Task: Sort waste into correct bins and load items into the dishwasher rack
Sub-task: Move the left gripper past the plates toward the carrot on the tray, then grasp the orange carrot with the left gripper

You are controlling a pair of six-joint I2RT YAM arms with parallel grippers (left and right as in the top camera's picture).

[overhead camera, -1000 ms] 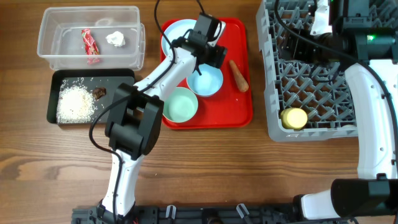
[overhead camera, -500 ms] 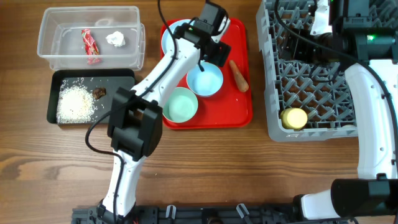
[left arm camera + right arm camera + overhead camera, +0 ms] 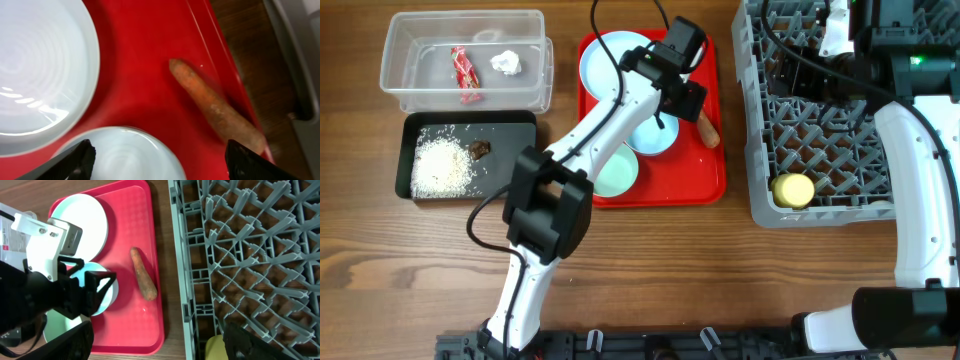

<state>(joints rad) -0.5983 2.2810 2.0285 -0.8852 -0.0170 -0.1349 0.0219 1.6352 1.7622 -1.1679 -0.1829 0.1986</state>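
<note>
My left gripper [image 3: 678, 100] is open and empty, low over the flat red tray [image 3: 705, 175], just left of the orange carrot piece [image 3: 706, 122]. In the left wrist view the carrot [image 3: 215, 107] lies ahead between the open fingers [image 3: 162, 165], with the plate [image 3: 40, 65] at left and a pale blue bowl [image 3: 125, 155] below. The plate [image 3: 605, 55], blue bowl [image 3: 650, 135] and mint bowl [image 3: 615, 172] sit on the red tray. The yellow cup [image 3: 792, 190] is in the grey rack [image 3: 850, 120]. My right gripper [image 3: 157, 345] is open and empty over the rack's left edge.
The clear tub [image 3: 410, 80] holds the red wrapper [image 3: 465, 72] and white tissue [image 3: 505, 62]. The black tray [image 3: 505, 125] holds rice [image 3: 440, 165] and a brown scrap [image 3: 480, 150]. Bare wood lies along the table front.
My left gripper has moved right across the red tray, from over the plate and blue bowl towards the carrot. The right arm has not moved.
</note>
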